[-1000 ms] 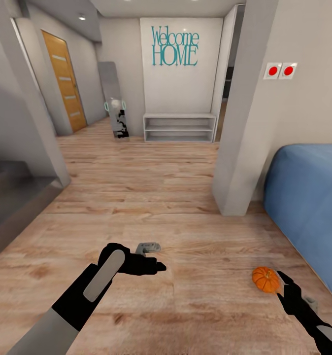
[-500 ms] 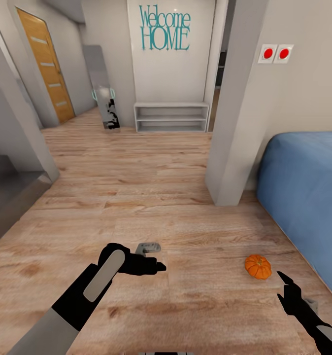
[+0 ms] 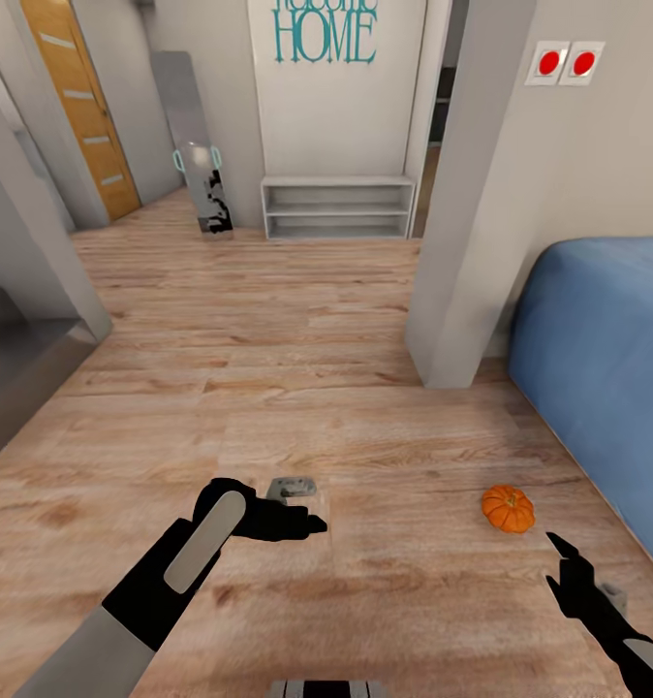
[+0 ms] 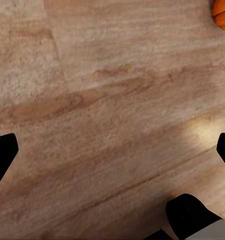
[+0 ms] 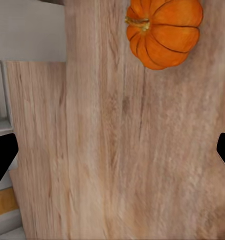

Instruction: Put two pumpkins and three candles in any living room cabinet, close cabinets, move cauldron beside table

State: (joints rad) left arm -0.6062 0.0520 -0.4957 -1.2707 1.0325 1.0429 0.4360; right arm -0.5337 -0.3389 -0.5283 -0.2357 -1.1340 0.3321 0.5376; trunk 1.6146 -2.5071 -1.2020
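We see one pumpkin (image 3: pixel 508 508) lying on the wooden floor (image 3: pixel 268 368), near the blue bed (image 3: pixel 607 368) and in front of the grey wall corner (image 3: pixel 462 242). It is bright orange with a short brownish stem, and nothing touches it. In the right wrist view the pumpkin (image 5: pixel 164 31) is seen from above, sitting upright with the stem on top, and in the left wrist view a small orange part of it (image 4: pixel 223 12) shows at the corner.

The right gripper (image 3: pixel 565 562) hangs low above the floor, just beside the pumpkin but apart from it. In its wrist view the two dark fingertips (image 5: pixel 2 160) stand at opposite edges of the picture, so its jaws are spread wide and hold nothing. The left gripper (image 3: pixel 302 525) is stretched forward over the bare planks, well apart from the pumpkin. Its fingertips (image 4: pixel 2 157) also stand far from each other in the wrist view, so it is wide too and empty.

Farther away we see a low white shelf unit (image 3: pixel 336 206) against the wall with teal "HOME" lettering (image 3: pixel 325 37). A wooden door (image 3: pixel 79 107) stands to the left side, and two red round buttons (image 3: pixel 566 63) sit on the wall above the bed. A grey board (image 3: pixel 186 136) leans beside the shelf unit.
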